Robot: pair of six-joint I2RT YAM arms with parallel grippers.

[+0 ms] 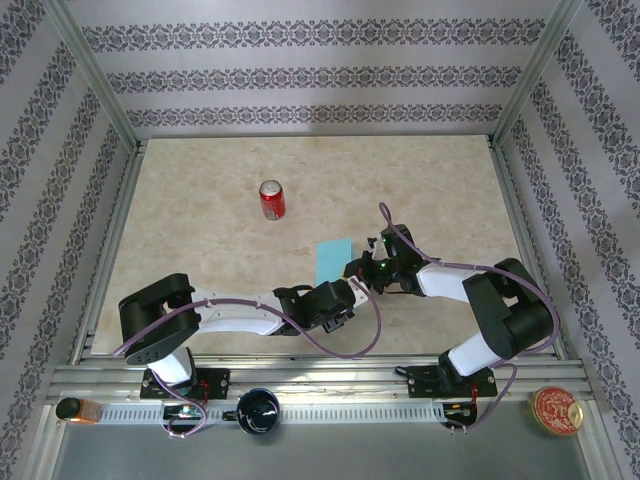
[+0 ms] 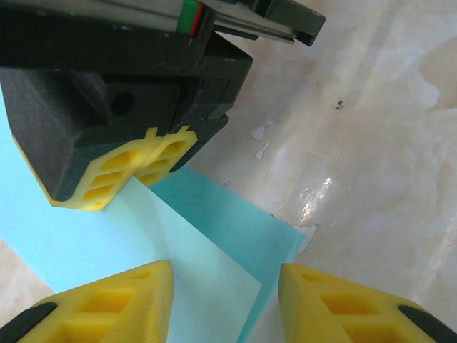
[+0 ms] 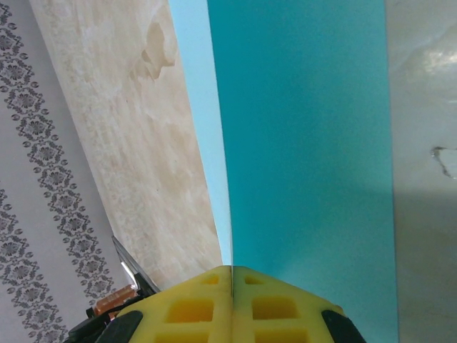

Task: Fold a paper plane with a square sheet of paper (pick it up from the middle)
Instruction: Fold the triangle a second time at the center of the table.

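Square sheet of paper (image 1: 332, 260): just right of frame centre in the top view, doubled over, with a paler flap raised. Right pincer (image 3: 230, 275): clamped on the flap's free edge. Left pincer (image 2: 225, 286): fingers apart, straddling the flap's corner and gripping nothing.

Risk: if the left pincer closes off the crease line, the fold sets skewed. A tug against the right clamp could tear the thin sheet or slide it on the glossy surface.

Walls (image 1: 320, 70): striped damask pattern. Worktop (image 1: 200, 220): beige, marble-look, reflective. Red can (image 1: 271, 200): upper left of the sheet, well apart.
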